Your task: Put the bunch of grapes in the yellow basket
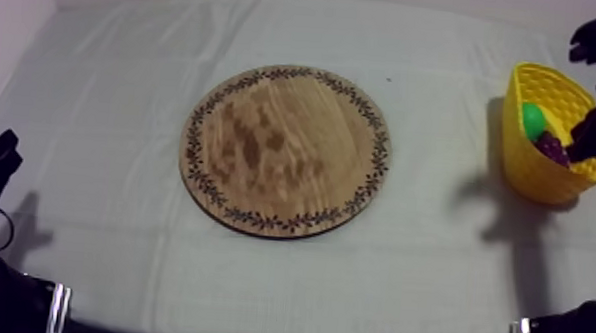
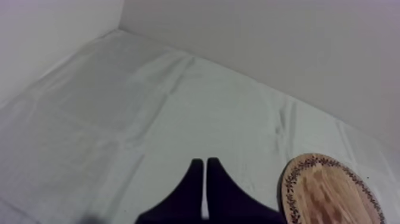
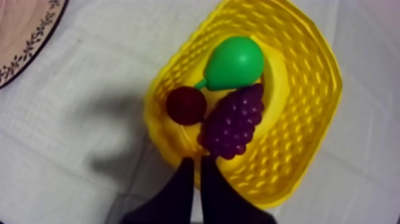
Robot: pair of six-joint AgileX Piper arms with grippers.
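Note:
The purple bunch of grapes (image 3: pixel 233 121) lies inside the yellow basket (image 3: pixel 309 119), beside a green pear (image 3: pixel 234 63) and a small red fruit (image 3: pixel 186 105). My right gripper (image 3: pixel 194 161) hangs just above the basket's near rim, fingers together with nothing between them. From above, the basket (image 1: pixel 524 144) stands at the table's right edge with the grapes (image 1: pixel 552 148) and the pear (image 1: pixel 533 120) in it, and the right gripper (image 1: pixel 576 150) over its near side. The round wooden board (image 1: pixel 285 150) is bare. My left gripper (image 2: pixel 205 164) is shut over the cloth, low at the left (image 1: pixel 0 150).
The patterned rim of the board (image 2: pixel 330 190) lies to the right of my left gripper, and the board (image 3: pixel 24 30) sits well apart from the basket. White walls close the table at the back and left. The grey-white cloth is creased.

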